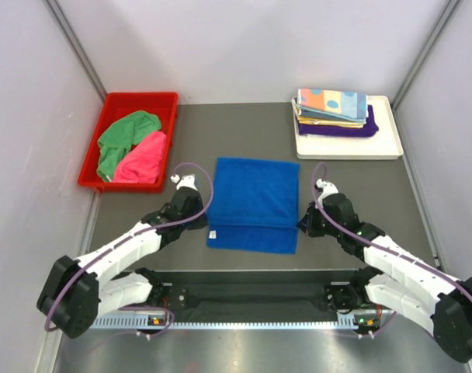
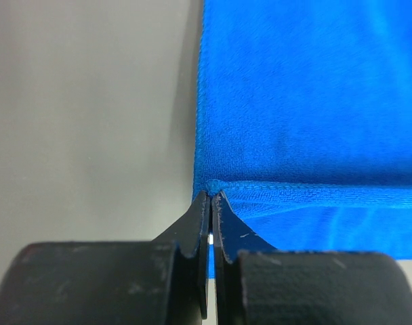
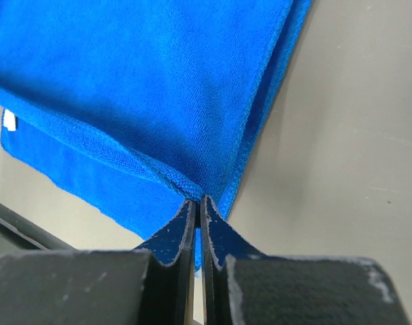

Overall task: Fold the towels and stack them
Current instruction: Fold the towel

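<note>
- Royal blue terry towel (image 1: 255,198) at counter centre, partway through its first fold.
- Left gripper (image 2: 211,196) and right gripper (image 3: 198,200): jaws pinched shut on the folded edge's corners, 8 and 4 o'clock.
- Done: stack of folded towels (image 1: 333,109) on white tray (image 1: 345,151), 1 o'clock.
- Left: crumpled green towel (image 1: 123,136) and pink towel (image 1: 143,159) in red plastic bin (image 1: 139,96), 10 o'clock.

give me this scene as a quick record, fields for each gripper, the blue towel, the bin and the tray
left gripper: shut on the blue towel, at the left corner of its upper layer
right gripper: shut on the blue towel, at the right corner of that layer
blue towel: centre, doubled over, lower layer showing along the near edge
red bin: far left, green towel and pink towel loose inside
white tray: far right, folded stack, dotted orange towel on top, purple towel lowest
</note>
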Controlling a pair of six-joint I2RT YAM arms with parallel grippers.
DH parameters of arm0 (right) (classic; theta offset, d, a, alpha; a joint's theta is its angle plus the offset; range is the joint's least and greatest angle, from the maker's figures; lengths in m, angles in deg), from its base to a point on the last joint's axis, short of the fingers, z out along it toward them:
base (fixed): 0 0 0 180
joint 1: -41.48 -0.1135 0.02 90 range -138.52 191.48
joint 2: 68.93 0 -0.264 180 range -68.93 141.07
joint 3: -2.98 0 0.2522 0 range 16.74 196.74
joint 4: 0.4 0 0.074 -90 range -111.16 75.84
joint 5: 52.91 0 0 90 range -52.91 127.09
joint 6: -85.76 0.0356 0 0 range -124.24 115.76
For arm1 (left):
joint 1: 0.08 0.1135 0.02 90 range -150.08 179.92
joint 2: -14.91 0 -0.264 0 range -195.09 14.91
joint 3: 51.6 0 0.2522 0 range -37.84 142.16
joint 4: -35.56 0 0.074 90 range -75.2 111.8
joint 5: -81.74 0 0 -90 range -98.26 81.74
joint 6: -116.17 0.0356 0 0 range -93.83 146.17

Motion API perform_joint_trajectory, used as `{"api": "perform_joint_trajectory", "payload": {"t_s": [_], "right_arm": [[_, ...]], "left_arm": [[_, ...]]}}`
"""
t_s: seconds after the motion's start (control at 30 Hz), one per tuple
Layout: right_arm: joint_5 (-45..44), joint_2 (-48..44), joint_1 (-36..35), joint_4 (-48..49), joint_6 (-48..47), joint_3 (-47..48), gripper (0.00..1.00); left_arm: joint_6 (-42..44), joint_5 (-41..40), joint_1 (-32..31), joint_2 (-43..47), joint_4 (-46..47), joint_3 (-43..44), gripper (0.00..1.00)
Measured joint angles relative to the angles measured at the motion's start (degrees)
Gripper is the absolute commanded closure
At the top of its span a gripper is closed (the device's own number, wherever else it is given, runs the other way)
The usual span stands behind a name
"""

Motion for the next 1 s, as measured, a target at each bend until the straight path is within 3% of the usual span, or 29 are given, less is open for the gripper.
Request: {"api": "perform_joint_trajectory", "payload": {"t_s": [0.67, 0.87, 0.9, 1.0], "right_arm": [[-0.9, -4.7, -0.3, -2.8, 1.1, -0.9, 1.00], [0.2, -3.4, -0.8, -1.2, 2.2, -4.2, 0.87], [0.3, -3.3, -0.8, -1.3, 2.3, -4.5, 0.84], [0.3, -3.5, -0.9, -1.4, 3.0, -4.6, 0.70]], "left_arm": [[-0.5, 2.4, -1.1, 4.9, -2.8, -1.8, 0.95], [-1.5, 3.9, -1.9, 3.4, -2.1, -4.5, 0.75], [-1.6, 4.1, -2.1, 3.4, -2.1, -4.9, 0.68], [-1.9, 4.6, -2.3, 3.7, -2.1, -5.5, 0.64]]}}
